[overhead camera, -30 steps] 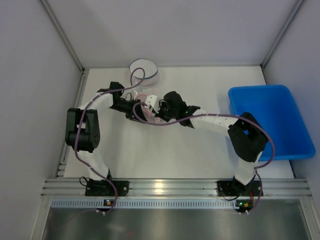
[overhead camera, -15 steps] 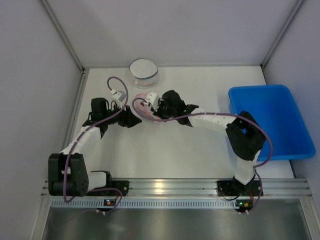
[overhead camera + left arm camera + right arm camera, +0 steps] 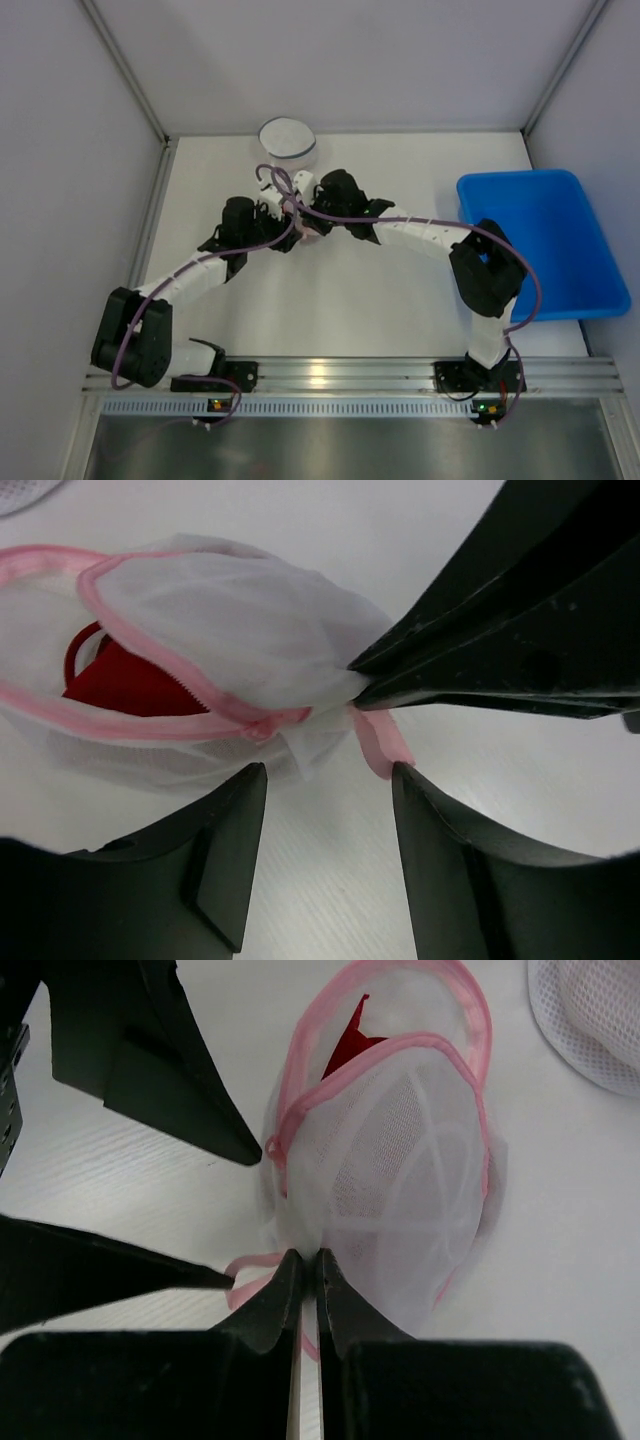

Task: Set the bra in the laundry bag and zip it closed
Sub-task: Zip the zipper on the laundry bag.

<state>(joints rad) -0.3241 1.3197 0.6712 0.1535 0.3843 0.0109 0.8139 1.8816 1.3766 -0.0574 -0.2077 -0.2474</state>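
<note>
Left wrist view, item one: bag, white mesh with pink trim, lying on the tabletop across the upper left and centre of the frame, mouth gaping toward the left.
Item two: bra, red, sitting inside the bag at centre left and showing through the gap.
Item three: zip, running along the pink edge, standing open over most of its visible length.
Item four: pink tab, trailing off the bag's right end.

Right end effector: occupying the right of the frame, clenched on the bag's right end and pinning the fabric. The right wrist view is showing the same pinch at lower centre.
Left end effector: released, fingers spread at the bottom edge, gripping nothing, hovering just beside the tab and the bag's near edge.

Top external view, further items: round mesh tub at upper centre; blue bin at right, well apart from the bag.

Step in hand, as judged: bra-loading is looking done and zipping is beginning, one arm anchoring and the other lining up.
Next move is calling for the left fingers to be closing on the zip pull, which cannot be told apart from the trim here. They would then be drawing it along the teeth until the mouth is shut, with the pinch holding the mesh taut.
</note>
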